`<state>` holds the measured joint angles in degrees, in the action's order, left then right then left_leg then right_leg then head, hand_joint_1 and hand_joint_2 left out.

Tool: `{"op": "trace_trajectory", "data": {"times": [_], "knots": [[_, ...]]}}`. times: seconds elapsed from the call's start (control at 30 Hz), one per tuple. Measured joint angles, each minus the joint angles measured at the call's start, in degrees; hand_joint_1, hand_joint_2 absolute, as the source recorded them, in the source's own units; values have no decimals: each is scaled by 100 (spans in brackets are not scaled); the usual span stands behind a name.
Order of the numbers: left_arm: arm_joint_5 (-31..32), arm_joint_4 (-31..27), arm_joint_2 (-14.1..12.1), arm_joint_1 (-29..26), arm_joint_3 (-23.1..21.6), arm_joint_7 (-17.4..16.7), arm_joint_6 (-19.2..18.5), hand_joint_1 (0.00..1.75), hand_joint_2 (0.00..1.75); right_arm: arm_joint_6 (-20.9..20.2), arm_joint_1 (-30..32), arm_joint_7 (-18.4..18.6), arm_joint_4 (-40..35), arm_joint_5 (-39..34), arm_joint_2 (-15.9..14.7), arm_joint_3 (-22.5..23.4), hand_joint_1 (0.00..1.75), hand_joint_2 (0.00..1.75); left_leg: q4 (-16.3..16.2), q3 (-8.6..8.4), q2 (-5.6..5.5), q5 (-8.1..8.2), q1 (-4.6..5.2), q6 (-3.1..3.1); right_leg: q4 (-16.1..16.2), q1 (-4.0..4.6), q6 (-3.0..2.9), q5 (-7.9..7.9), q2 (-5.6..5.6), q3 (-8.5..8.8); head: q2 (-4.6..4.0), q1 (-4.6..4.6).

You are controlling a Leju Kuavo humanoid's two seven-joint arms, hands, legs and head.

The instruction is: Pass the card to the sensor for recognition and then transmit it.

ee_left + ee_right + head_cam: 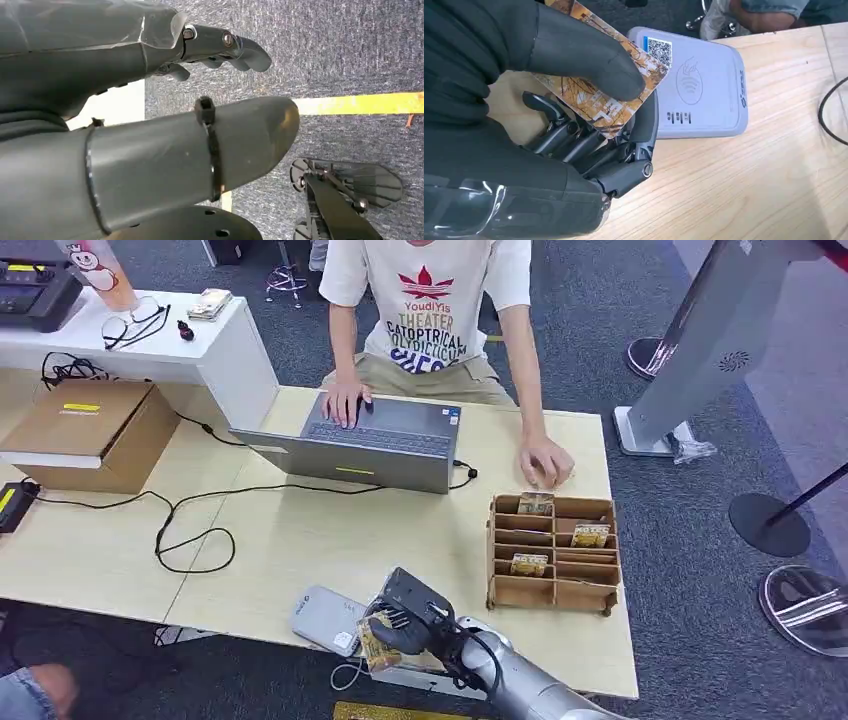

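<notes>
1. Nearest the head camera, the right hand [408,618] is seen at the counter's [300,530] near edge, with the silver forearm cut off by the bottom of the frame.
2. An orange-brown patterned card [596,95] is pinched between the thick thumb and the darker fingers [574,142] of the right hand; much of the card's face is hidden by the thumb, and its print cannot be read.
3. The card is held just beside and partly over the near corner of the grey sensor [704,85], which lies flat on the counter; whether the card touches it cannot be told.
4. A QR label and a contactless symbol are visible on the sensor's top; its smaller markings are too small to make out.
5. The left hand [150,125] is seen close up over blue-grey carpet crossed by a yellow stripe; its fingers [235,47] are lightly curled, apart from the thumb, with nothing between them.
6. A wooden compartment rack [553,552] stands to the right on the counter, with similar cards in three of its slots.
7. An open laptop [370,445] sits at the far side of the counter; one hand of a seated person [430,300] rests on it, the other on the counter just behind the rack.
8. A black cable [195,515] loops across the counter towards a cardboard box [95,430] on the left.
</notes>
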<state>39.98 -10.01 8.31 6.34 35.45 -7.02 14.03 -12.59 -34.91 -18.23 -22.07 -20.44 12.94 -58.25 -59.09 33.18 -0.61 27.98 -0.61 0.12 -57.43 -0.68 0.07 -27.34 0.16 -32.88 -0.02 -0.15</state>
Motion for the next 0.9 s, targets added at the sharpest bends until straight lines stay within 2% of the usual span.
{"op": "trace_trajectory", "data": {"times": [0.23, 0.6, 0.9], "knots": [[17, 0, 0, 6, -7, 0, -33, 0, 0, 35, -6, 46, 59, -7, 46, 105, 175, 175, 0, -2, 0, -1, 0, -1, 0, 0, -1, 1, 0, 1, 0, 0], [13, 0, 0, 8, -9, -2, -35, 0, 0, -238, -8, 22, 74, 11, 179, 166, 175, 175, 0, -1, 1, -1, -1, -1, 0, 0, -1, 1, 1, 1, 0, 0], [13, 0, 4, 14, -17, -26, -48, 0, 0, -243, -47, 43, 68, 22, 332, 256, 175, 175, 0, -1, 0, -1, 0, -1, 0, 0, -1, 1, 1, 1, 0, 0]]}}
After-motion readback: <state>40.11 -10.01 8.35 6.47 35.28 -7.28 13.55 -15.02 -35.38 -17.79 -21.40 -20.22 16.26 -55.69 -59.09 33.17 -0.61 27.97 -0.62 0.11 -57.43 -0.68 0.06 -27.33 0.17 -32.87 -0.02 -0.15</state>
